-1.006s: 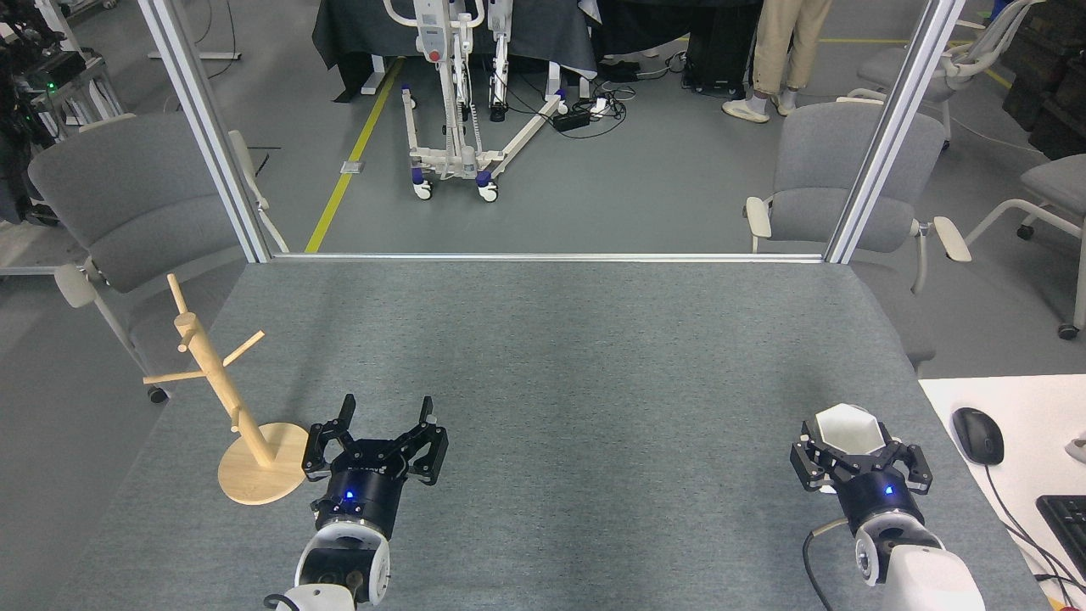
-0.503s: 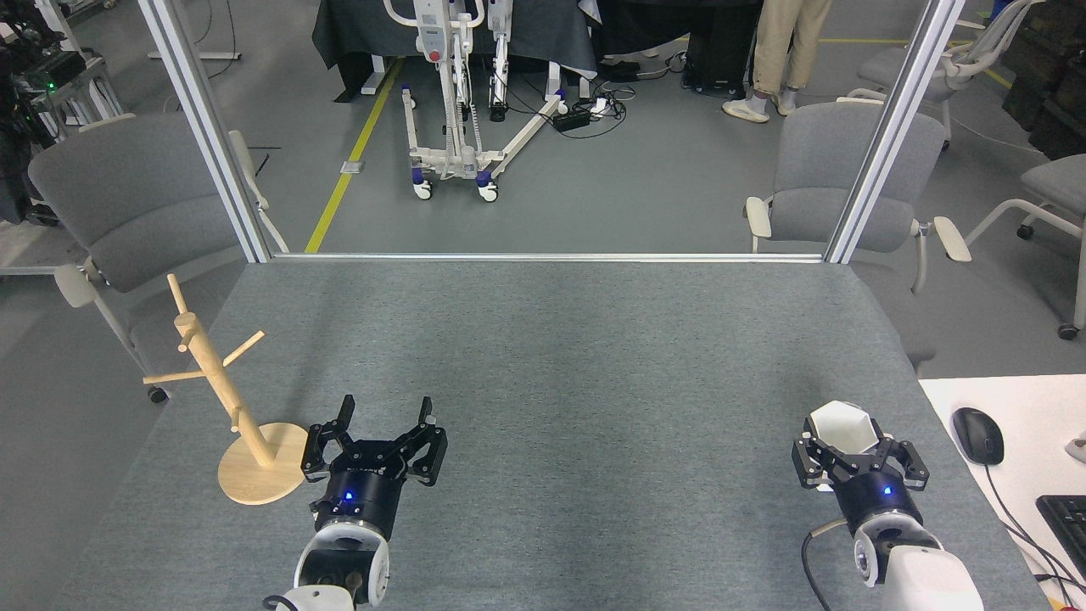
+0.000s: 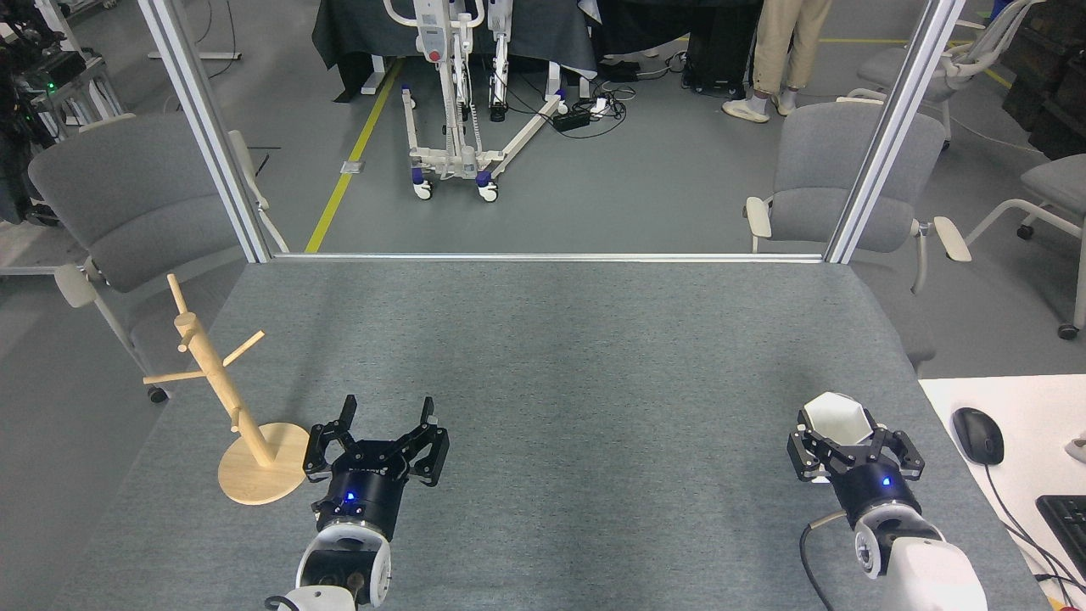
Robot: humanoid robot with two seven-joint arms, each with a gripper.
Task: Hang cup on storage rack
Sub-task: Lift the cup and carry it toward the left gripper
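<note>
My right gripper [image 3: 836, 434] is clamped on the white cup [image 3: 834, 417] at the table's [image 3: 560, 356] near right, its open mouth showing nothing inside, while my left gripper [image 3: 386, 414] hangs jaws apart just beside the storage rack [image 3: 222, 392].

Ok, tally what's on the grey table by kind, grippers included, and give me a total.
Cups: 1, the white cup, held in the right gripper.
Racks: 1, the wooden storage rack, nothing on its pegs.
Grippers: 2, right one plus the left gripper, open.
Total: 4.
</note>
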